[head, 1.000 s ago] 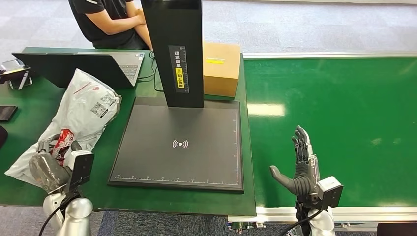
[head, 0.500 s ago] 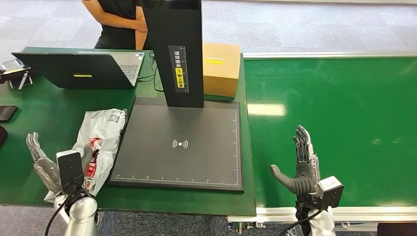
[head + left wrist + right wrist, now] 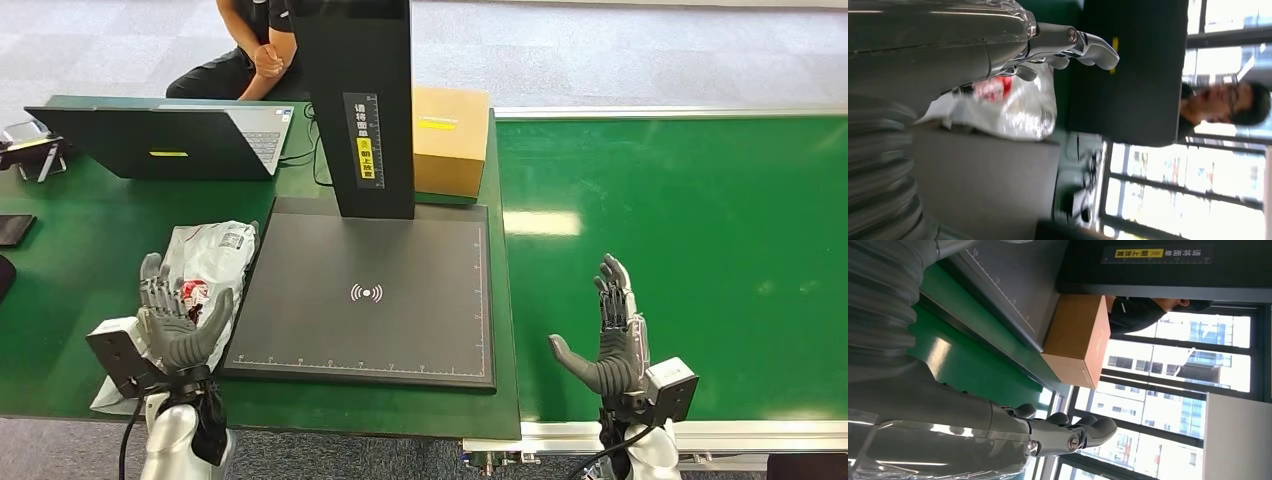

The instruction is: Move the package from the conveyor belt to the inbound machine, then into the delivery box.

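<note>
Two hands are raised at the near edge of the green surfaces, both with fingers spread and holding nothing. The left hand stands upright over the near part of the table, palm turned toward the scanner plate. Directly behind its fingers, and partly covered by them, lies the package, a crumpled white plastic mailer with red print; it rests on the table, its far edge just touching or just beside the plate's left border. The left wrist view shows the fingers extended above the package, apart from it.

The right hand stands upright over the near strip of the conveyor belt, thumb pointing toward the plate, fingers straight.

Between the two hands lies the dark scanner plate of the inbound machine, with a white signal mark at its centre. Beyond the plate rises the machine's black column with a yellow label. Just right of the column sits a cardboard box. Farther off, beyond the left hand, stands an open laptop, and behind it a person in dark clothing.
</note>
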You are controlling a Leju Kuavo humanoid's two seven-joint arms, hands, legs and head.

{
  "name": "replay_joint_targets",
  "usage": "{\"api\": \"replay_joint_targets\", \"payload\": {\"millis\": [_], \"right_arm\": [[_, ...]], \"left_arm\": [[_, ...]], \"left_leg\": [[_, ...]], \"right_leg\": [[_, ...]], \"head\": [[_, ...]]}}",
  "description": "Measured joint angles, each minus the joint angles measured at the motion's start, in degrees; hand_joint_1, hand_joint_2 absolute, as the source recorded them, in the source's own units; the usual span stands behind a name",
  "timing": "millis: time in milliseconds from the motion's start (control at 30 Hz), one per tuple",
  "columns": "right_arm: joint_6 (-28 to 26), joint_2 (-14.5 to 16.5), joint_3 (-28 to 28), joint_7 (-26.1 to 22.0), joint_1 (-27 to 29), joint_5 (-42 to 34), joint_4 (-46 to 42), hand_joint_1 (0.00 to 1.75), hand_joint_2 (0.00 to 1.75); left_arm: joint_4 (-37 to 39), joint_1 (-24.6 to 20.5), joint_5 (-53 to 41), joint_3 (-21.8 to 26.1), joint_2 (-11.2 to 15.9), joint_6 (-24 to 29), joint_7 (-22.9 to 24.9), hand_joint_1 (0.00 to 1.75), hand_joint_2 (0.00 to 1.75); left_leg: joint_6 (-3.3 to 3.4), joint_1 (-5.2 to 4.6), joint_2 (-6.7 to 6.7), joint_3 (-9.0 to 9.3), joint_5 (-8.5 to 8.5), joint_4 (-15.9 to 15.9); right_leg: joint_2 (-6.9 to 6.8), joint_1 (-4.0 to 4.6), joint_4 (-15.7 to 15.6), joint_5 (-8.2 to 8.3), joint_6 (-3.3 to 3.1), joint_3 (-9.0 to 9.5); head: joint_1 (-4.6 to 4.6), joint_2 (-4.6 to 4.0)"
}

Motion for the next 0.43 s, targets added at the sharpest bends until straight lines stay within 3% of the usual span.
{"api": "replay_joint_targets", "payload": {"millis": [433], "right_arm": [[-0.1, 0.0, 1.5, 0.0, 0.0, 0.0, 0.7, 0.00, 1.75]], "left_arm": [[2.1, 0.0, 0.2, -7.4, 0.7, -6.6, -1.2, 0.00, 1.75]], "left_leg": [[-0.01, 0.00, 0.00, 0.01, -0.01, 0.0]], "right_leg": [[0.00, 0.00, 0.0, 0.00, 0.00, -0.01]], "head": [[-0.01, 0.00]]}}
